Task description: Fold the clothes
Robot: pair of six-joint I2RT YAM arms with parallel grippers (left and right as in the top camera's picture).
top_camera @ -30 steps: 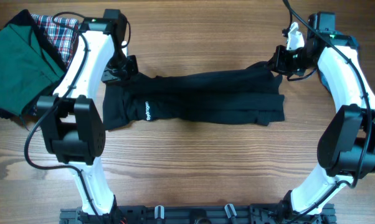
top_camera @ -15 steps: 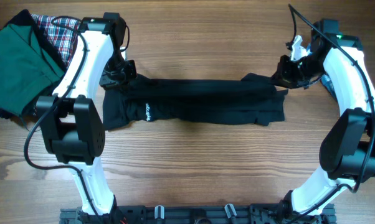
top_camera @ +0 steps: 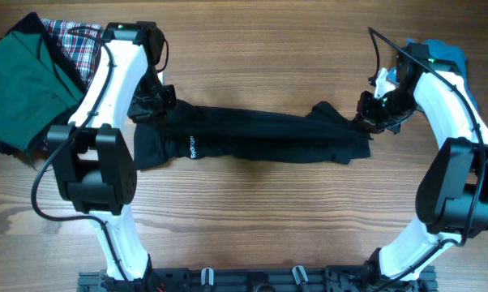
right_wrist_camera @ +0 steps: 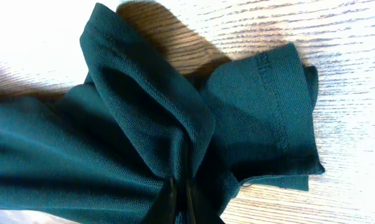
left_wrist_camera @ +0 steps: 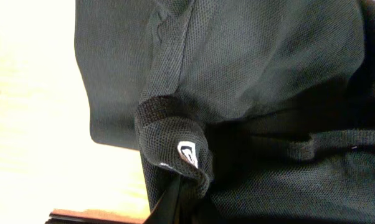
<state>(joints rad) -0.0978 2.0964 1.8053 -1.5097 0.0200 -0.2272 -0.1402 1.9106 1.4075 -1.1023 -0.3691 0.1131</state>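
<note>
Spanning the middle of the brown wooden table [top_camera: 252, 212], the large black short-sleeved fabric shirt [top_camera: 260, 136] lies as a long band, narrowed lengthwise. The left gripper [top_camera: 151, 104] is clamped on its left end, and the right gripper [top_camera: 367, 113] pinches a bunched fold at the opposite end. The step in hand appears to be a lengthwise fold. Next, open both grippers to release the cloth.

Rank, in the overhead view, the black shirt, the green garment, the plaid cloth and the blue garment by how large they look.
1. black shirt
2. green garment, cut off by the frame edge
3. plaid cloth, partly covered
4. blue garment, mostly hidden by the right arm, so its place is unsure
</note>
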